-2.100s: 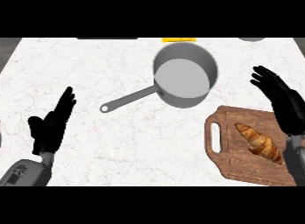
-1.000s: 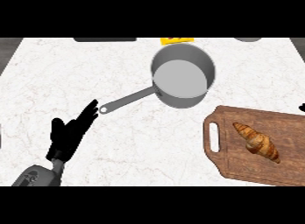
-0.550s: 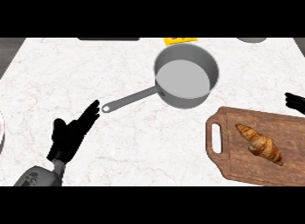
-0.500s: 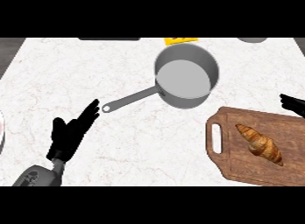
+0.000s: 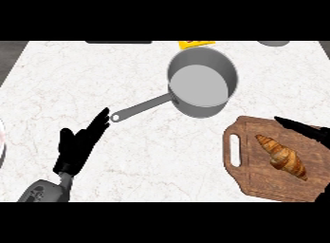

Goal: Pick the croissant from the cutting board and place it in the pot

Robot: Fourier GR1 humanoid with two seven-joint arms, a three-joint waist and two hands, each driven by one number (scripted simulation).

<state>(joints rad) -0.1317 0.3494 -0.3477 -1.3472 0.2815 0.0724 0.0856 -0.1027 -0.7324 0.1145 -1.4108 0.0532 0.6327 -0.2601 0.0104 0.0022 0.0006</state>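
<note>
A white, grey-veined marble counter (image 5: 69, 85) fills nearly the whole view under soft, even light. A dark grey floor (image 5: 0, 61) shows at ten o'clock. Cut off along the far edge are a dark flat slab (image 5: 119, 42) at eleven, something yellow (image 5: 197, 44) at twelve, and perhaps a grey bowl (image 5: 274, 43) at one.

I see croissant (image 5: 281, 155) on board (image 5: 255, 182); R hand (image 5: 315, 134) just beside it, fingers straight. Pot (image 5: 199, 85) sits near top centre. L hand (image 5: 80, 144) open near handle (image 5: 136, 108).
</note>
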